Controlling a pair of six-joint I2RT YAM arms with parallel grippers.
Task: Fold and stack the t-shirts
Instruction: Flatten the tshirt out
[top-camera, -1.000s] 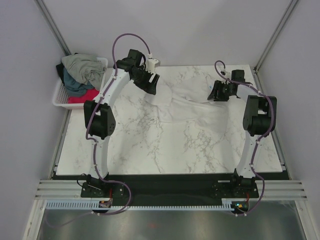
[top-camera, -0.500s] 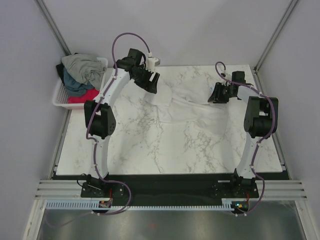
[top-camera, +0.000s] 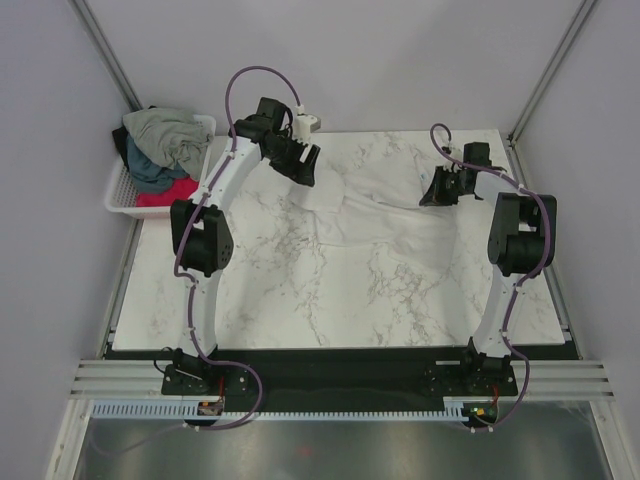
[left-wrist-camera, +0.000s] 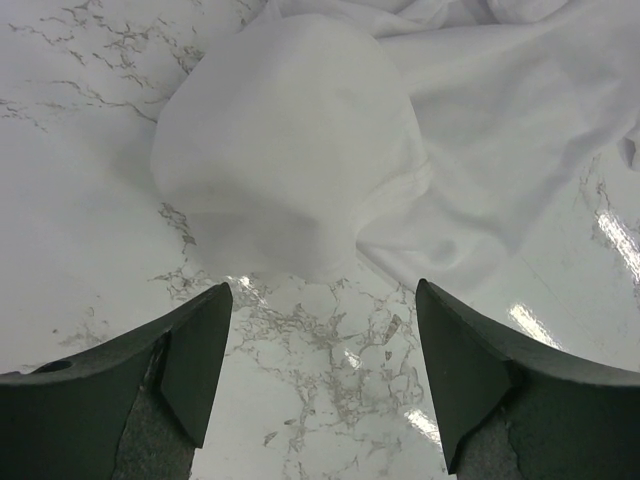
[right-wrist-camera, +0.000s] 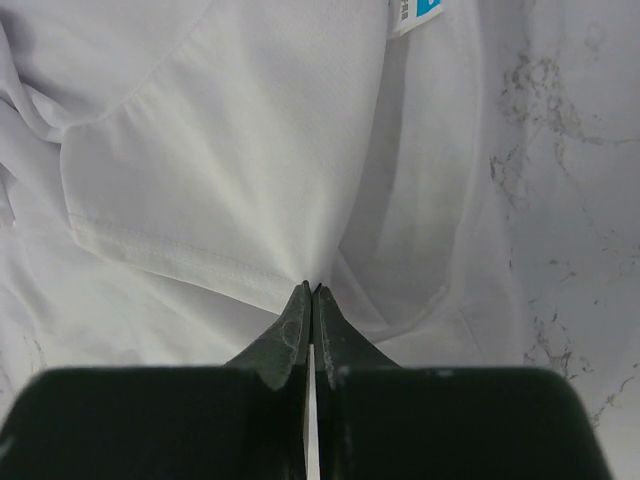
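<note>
The white t-shirt (top-camera: 375, 205) lay rumpled across the far half of the marble-patterned counter (top-camera: 300, 290). The right claw (right-wrist-camera: 311, 292) was pressed together, pinching a fold of it. The left claw (left-wrist-camera: 322, 290) hung spread over the shirt's rounded edge. The cloth looked light and limp, best gripped at hems or shoulders. Plain grey walls enclosed the counter.

Robot test cell, laboratory setting.
Grey panel walls (top-camera: 350, 60), aluminium corner post (top-camera: 105, 55), marble-pattern tabletop (top-camera: 300, 290), left arm (top-camera: 215, 185) and right arm (top-camera: 520, 235) bolted to slotted rail (top-camera: 110, 380).
</note>
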